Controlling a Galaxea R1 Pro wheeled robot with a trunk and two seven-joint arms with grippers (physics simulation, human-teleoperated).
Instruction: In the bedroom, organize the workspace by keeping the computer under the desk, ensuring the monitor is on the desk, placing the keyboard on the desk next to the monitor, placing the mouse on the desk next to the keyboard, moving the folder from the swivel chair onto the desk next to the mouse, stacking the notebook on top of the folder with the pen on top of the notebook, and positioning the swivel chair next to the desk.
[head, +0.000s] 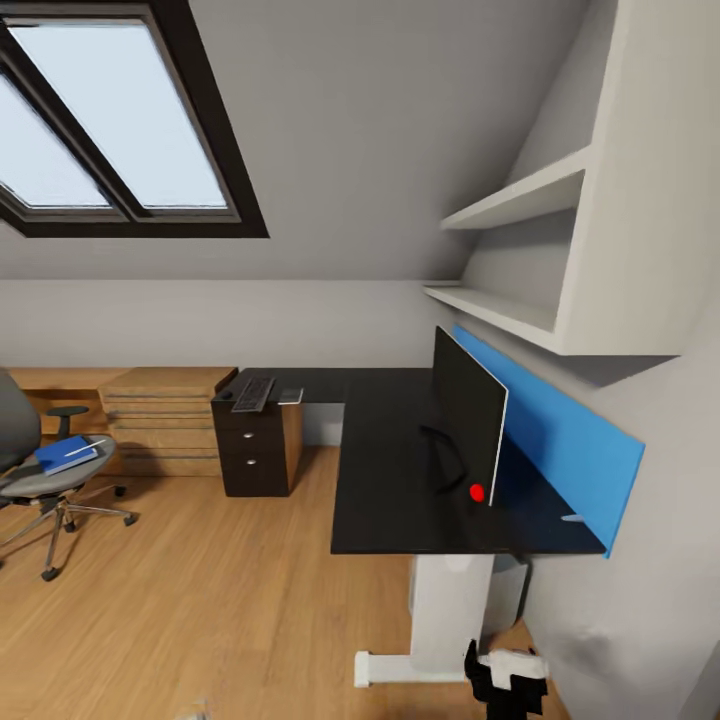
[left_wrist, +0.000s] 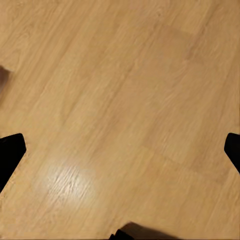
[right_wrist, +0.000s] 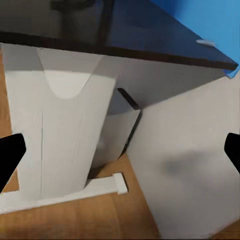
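Head view: black L-shaped desk surface (head: 390, 470) ahead, monitor (head: 468, 415) upright on it against the blue panel (head: 560, 430). Keyboard (head: 253, 393) lies at the far left end of the surface above the dark drawer unit (head: 255, 445), long axis running away from me; a flat pale thing just beside it, too small to name. Swivel chair (head: 35, 470) well apart from the desk, far on my left, blue folder (head: 65, 455) lying on its seat, long axis roughly across the seat. Computer (head: 505, 590) looks to sit under the surface behind the white desk leg (head: 445, 610), partly hidden.

My right gripper (right_wrist: 120, 152) faces the desk leg and the grey case, fingers spread wide, nothing between them. My left gripper (left_wrist: 120, 152) hangs over bare wood floor (left_wrist: 120, 100), fingers apart too, empty.

Key relation: folder lies far to my left, so the left arm is the nearer one; I judge the base must turn and roll that way before any reach
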